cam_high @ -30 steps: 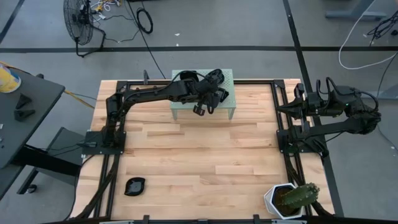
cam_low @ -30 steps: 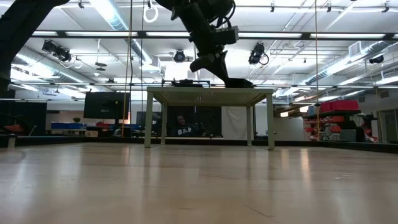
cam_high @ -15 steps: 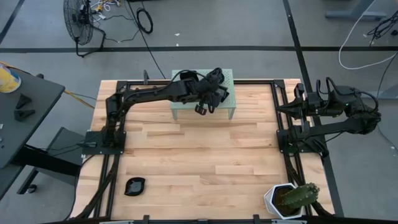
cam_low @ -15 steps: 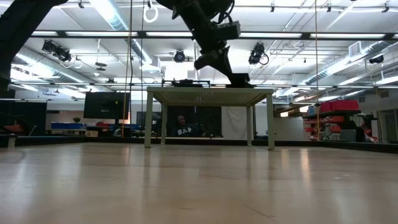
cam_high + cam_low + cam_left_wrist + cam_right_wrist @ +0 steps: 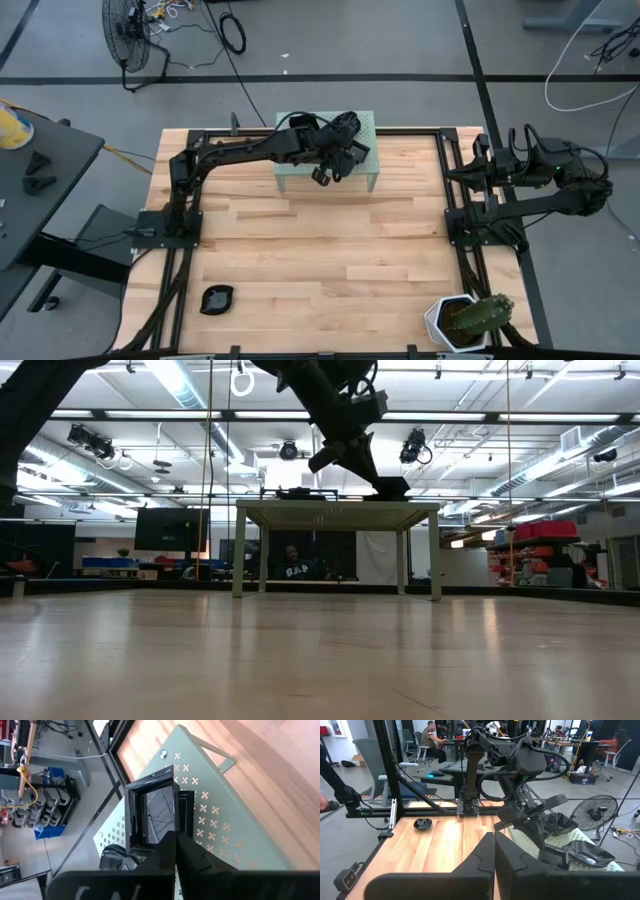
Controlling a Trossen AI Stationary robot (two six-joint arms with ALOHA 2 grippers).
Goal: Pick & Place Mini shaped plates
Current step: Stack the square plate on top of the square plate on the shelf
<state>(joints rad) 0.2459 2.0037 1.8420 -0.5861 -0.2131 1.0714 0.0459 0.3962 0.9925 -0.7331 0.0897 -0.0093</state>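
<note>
A pale green perforated stand [image 5: 366,124] stands at the table's far middle. My left gripper [image 5: 174,836] reaches over its top [image 5: 215,815] and is shut on a glossy black square mini plate [image 5: 150,812]. More black mini plates [image 5: 116,856] lie on the stand beside it; the right wrist view shows them too [image 5: 590,851]. One mini plate [image 5: 216,298] lies alone on the wood near the table's front left. My right gripper [image 5: 494,840] is shut on nothing, drawn back at the table's right side. My left gripper pinches the square plate's raised rim [image 5: 173,827] on one side, between its two fingers. The fingers slant down from the table's left side [image 5: 384,484]. The plate is tilted in the hold. Whether its lower edge rests on the stand, I cannot tell.
A white hexagonal pot with a cactus [image 5: 466,320] stands at the front right corner. Black frame rails [image 5: 445,215] run along the table's left, right and far sides. Bare wood [image 5: 330,250] lies between the stand and the front edge.
My left gripper has stayed over the stand and rolled about its own pointing line, still shut. The square plate has turned with it and stands more tilted than before.
</note>
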